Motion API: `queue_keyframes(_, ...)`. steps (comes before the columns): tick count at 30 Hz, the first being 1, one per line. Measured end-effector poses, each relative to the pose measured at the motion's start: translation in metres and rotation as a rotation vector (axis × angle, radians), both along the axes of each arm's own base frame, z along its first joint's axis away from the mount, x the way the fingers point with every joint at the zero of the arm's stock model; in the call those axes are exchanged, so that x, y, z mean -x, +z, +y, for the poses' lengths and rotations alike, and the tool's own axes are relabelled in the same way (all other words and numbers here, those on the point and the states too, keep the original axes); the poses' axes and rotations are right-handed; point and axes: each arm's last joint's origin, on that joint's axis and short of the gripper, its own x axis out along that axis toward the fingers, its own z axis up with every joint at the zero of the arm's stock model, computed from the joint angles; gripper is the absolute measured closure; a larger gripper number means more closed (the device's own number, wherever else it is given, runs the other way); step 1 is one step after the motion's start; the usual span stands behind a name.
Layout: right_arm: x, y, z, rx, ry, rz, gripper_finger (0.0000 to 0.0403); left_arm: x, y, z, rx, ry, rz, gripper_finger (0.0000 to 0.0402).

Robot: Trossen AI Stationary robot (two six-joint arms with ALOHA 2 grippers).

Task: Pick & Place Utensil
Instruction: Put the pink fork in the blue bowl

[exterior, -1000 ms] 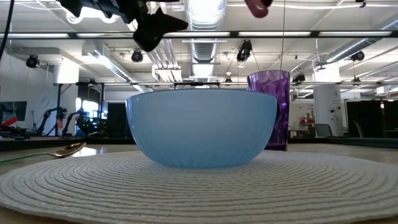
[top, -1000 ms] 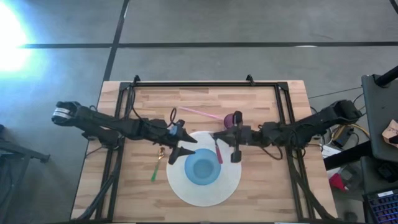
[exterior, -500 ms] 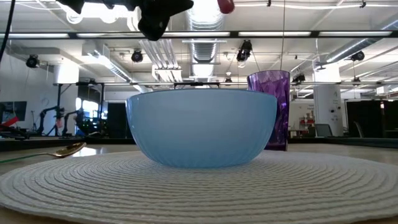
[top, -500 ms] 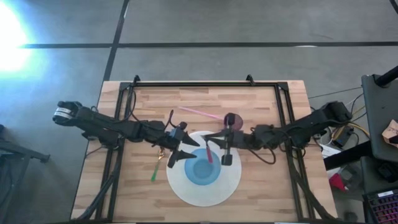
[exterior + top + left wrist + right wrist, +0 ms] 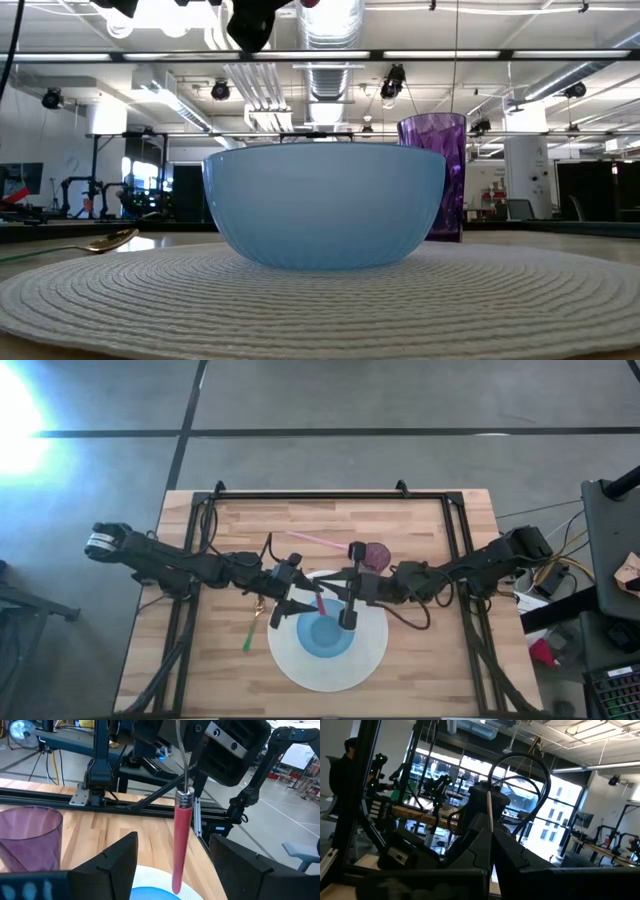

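Utensil (image 5: 181,842), red handle: clamped in the right gripper (image 5: 343,598), hanging above the blue bowl (image 5: 324,632). Left gripper (image 5: 287,607): fingers apart, at the bowl's left rim, facing the utensil. Bowl: centred on a round white mat (image 5: 362,660). Purple cup (image 5: 375,554): just beside the mat's far edge. Green-handled gold spoon (image 5: 105,243): left of mat.

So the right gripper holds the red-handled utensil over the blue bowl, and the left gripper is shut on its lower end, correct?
Not quite. The right gripper holds the red-handled utensil over the blue bowl, but the left gripper is open, its fingers apart on either side, as the left wrist view shows.
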Motion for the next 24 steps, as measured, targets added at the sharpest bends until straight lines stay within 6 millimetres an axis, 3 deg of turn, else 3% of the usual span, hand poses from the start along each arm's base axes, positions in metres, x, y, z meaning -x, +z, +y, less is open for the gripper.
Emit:
queue_keyframes(13,-0.0039,0.008,0.0006,0.021,-0.012,-0.029,0.0395,0.0001,0.0001,-0.0004,-0.012,-0.006,-0.005,0.0171)
queue_keyframes(24,-0.0052,0.0053,0.0002,0.029,-0.02,-0.023,0.0395,0.0002,-0.0002,-0.0006,-0.016,-0.008,-0.005,0.0286)
